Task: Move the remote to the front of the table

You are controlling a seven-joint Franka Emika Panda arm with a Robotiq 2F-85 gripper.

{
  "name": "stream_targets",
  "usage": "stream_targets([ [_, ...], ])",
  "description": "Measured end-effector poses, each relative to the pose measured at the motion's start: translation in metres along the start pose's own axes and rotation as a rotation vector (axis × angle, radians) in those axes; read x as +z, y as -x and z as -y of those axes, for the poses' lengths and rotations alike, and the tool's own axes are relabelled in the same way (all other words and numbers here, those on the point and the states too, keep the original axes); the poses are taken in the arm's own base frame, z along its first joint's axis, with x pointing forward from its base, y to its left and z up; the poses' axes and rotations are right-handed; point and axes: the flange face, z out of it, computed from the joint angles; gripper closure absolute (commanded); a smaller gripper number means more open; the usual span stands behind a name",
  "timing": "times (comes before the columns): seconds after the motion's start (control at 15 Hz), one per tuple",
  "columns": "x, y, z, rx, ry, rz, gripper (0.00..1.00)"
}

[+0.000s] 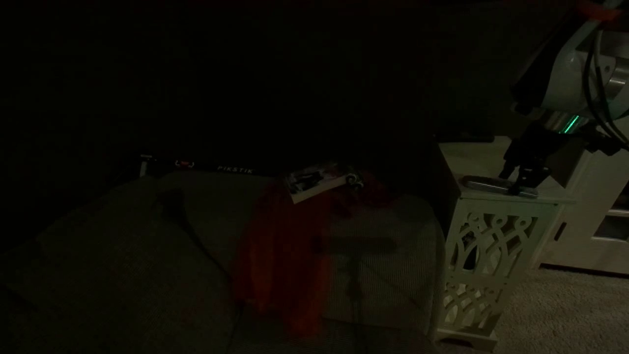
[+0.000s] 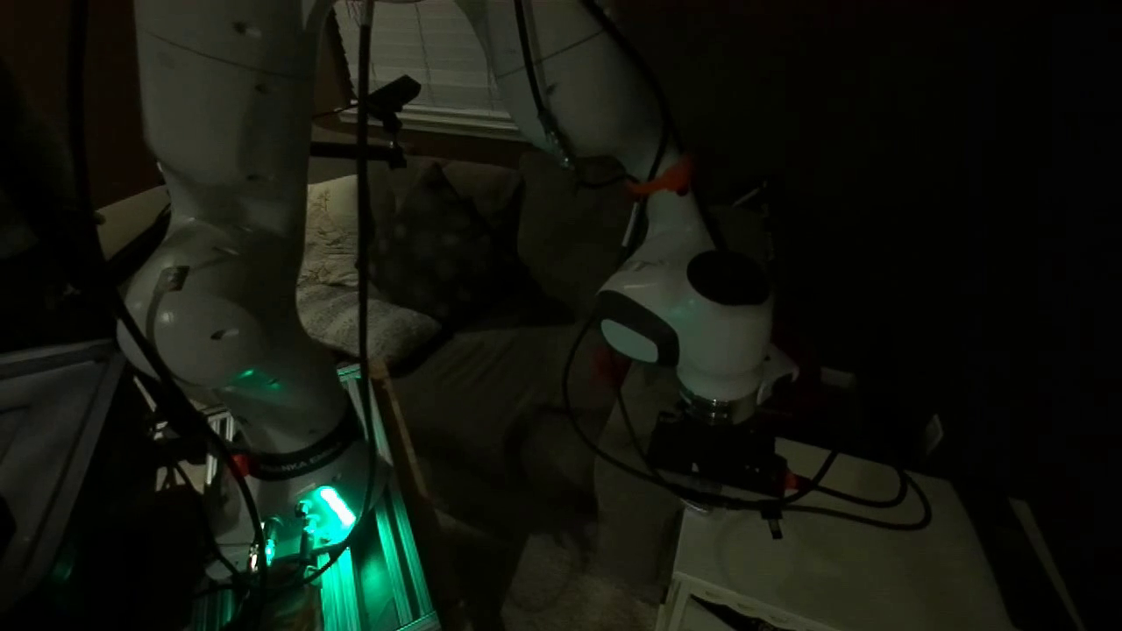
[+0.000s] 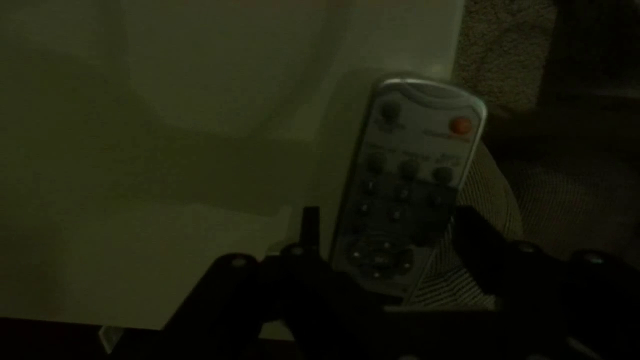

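The remote [image 3: 415, 135] is a slim grey and dark handset with an orange button, lying on the white table [image 3: 225, 90] along its edge. In an exterior view the remote [image 1: 484, 185] lies near the edge of the table [image 1: 467, 160] above the lattice panel. My gripper [image 3: 386, 210] is open, with one finger on each side of the remote. A gap shows at the left finger; the right finger overlaps the remote's right edge, and I cannot tell whether it touches. The gripper [image 1: 510, 182] is low at the tabletop. In an exterior view the wrist hides it over the table [image 2: 912, 535].
A dark oblong object [image 1: 464, 136] lies at the table's far corner. A couch [image 1: 383, 285] with a red cloth [image 1: 280, 260] and a pale book [image 1: 317, 182] stands beside the table. White furniture [image 1: 580, 236] stands on its other side. A cable [image 2: 877, 517] loops over the tabletop.
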Motion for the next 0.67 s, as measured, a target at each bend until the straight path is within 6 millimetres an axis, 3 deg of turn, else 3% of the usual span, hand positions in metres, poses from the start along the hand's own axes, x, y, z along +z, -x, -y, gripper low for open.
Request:
stream_targets([
  [0.27, -0.012, -0.002, -0.008, 0.026, 0.023, -0.016, 0.00],
  [0.67, -0.091, 0.001, -0.036, 0.091, 0.023, -0.153, 0.00],
])
